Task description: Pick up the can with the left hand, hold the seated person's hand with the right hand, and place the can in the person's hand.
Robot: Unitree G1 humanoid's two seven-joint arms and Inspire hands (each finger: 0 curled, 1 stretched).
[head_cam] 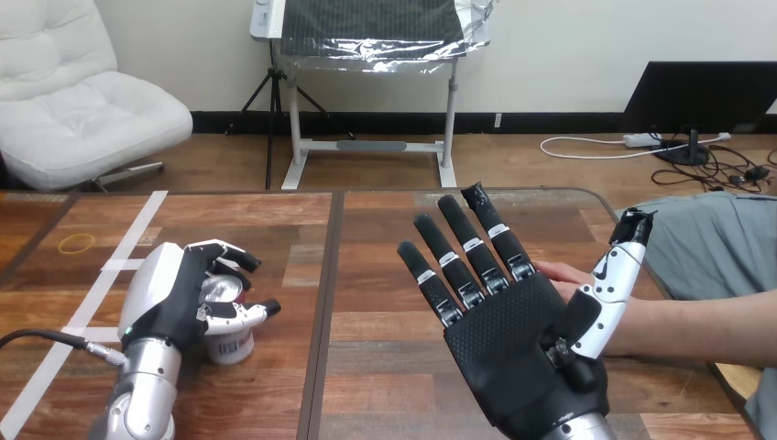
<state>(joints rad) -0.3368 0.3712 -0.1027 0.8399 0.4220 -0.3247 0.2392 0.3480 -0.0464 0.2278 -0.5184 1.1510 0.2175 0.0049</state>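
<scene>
The can [226, 341], white with a silver top, stands on the wooden table at the lower left. My left hand [174, 293] is wrapped round it, with fingers curled over its top and far side and the thumb across its front. At the right, my right hand [513, 344] is held palm up, its fingers straight and spread and its thumb upright. The person's hand [561, 272] shows just past my palm, between my fingers and thumb. Most of it is hidden by my hand, so contact cannot be told. The person's forearm [705, 325] comes in from the right edge.
A yellow rubber band [77, 243] lies at the far left of the table. White tape lines [128, 249] run across the left part. A dark seam [325, 302] splits the table [385, 367] between my two hands.
</scene>
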